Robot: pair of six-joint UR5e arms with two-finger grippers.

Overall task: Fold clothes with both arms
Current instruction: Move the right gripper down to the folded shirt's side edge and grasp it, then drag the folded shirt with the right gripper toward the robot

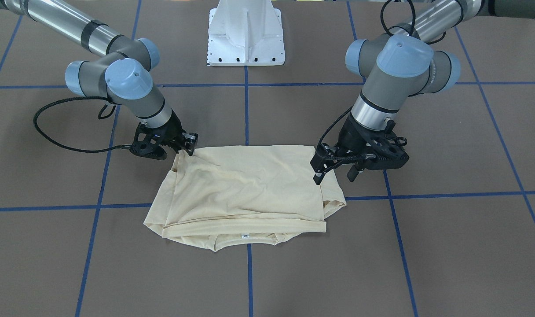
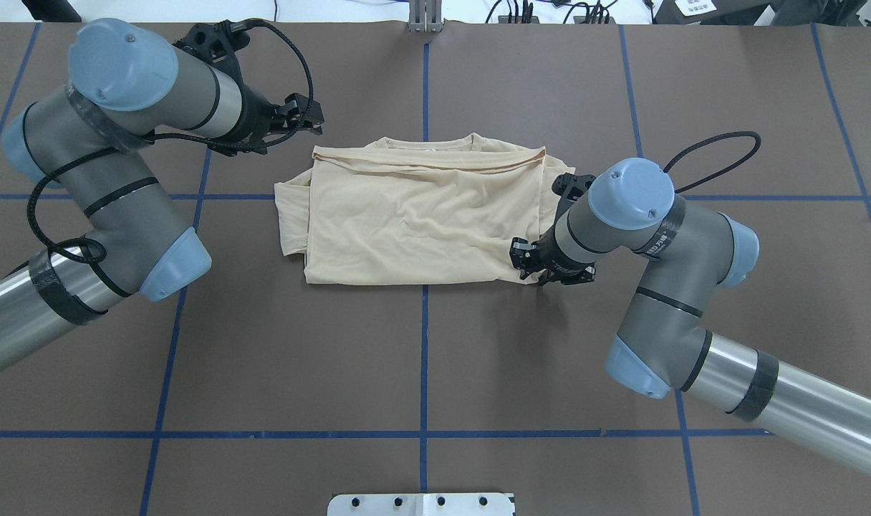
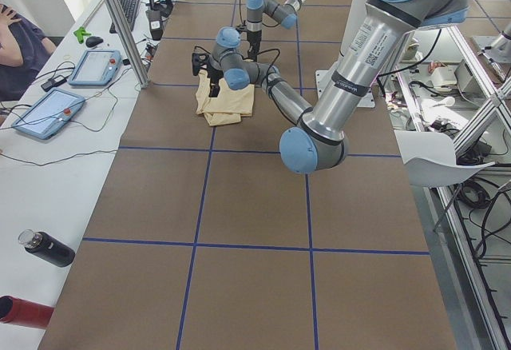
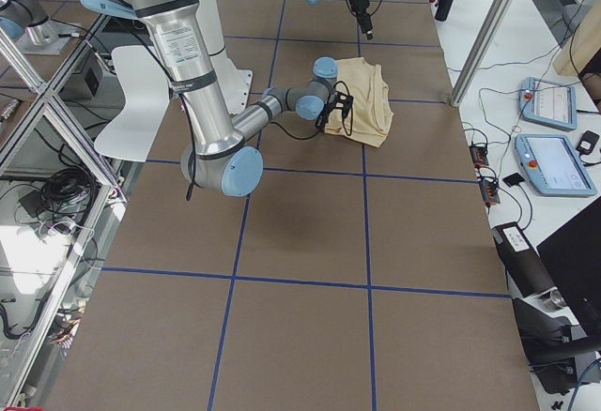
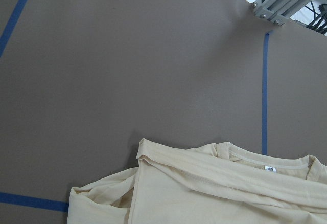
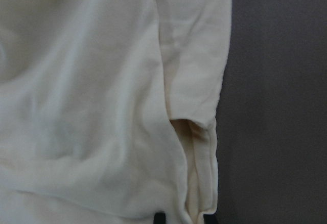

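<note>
One shirt [image 2: 421, 215], one left arm [image 2: 113, 208], one right arm [image 2: 665, 287].

two grey-silver arms [image 2: 120, 208], pale blue joint caps [image 2: 124, 64], black cables [image 2: 722, 154]

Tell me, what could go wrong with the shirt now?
The right gripper sits at a corner of the shirt with cloth between its fingers; lifting could snag it and pull the fold open. A loose layer sticks out on the side of the left gripper, so the next fold may turn out crooked.
</note>
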